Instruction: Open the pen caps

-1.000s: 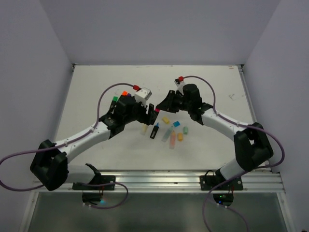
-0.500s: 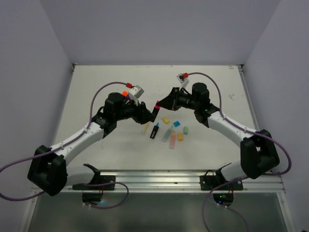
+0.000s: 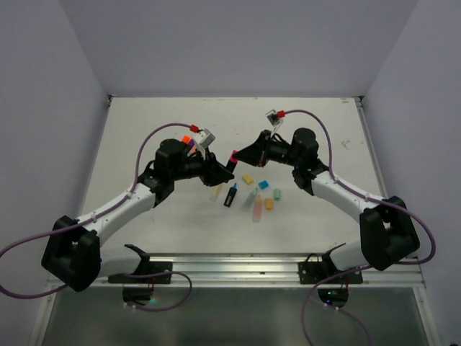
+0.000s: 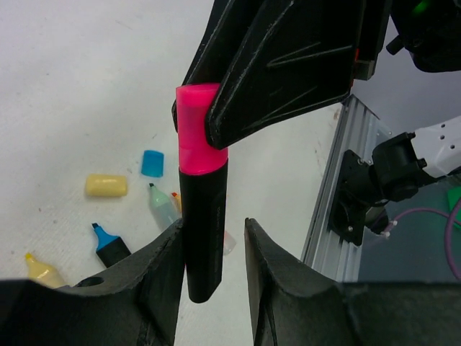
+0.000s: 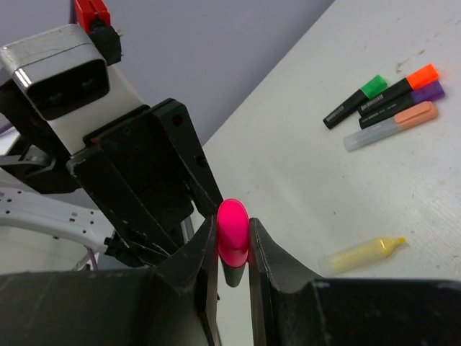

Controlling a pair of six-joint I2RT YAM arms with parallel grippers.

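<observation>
A black-bodied pen (image 4: 204, 238) with a pink cap (image 4: 196, 130) hangs in the air between both grippers. My right gripper (image 5: 233, 225) is shut on the pink cap (image 5: 233, 232), which is still on the pen. My left gripper (image 4: 213, 229) is open around the black body: the body lies against one finger, with a gap to the other. In the top view the pink cap (image 3: 234, 153) sits between the left gripper (image 3: 222, 170) and the right gripper (image 3: 240, 155), above the table.
Loose on the table (image 3: 317, 216) lie a yellow cap (image 3: 247, 178), a blue cap (image 3: 263, 184), a mint cap (image 3: 276, 194), an orange-yellow cap (image 3: 269, 205) and uncapped yellow (image 3: 215, 191), blue-tipped (image 3: 230, 196), mint (image 3: 248, 200) and peach (image 3: 257, 209) pens. Capped green (image 5: 360, 97), orange (image 5: 400, 83), purple (image 5: 410, 97) and peach (image 5: 392, 124) pens lie together farther back.
The pink-capped pen has risen a little and moved back from the loose pens. The left wrist has drawn back to the left and the right arm has swung out to the right.
</observation>
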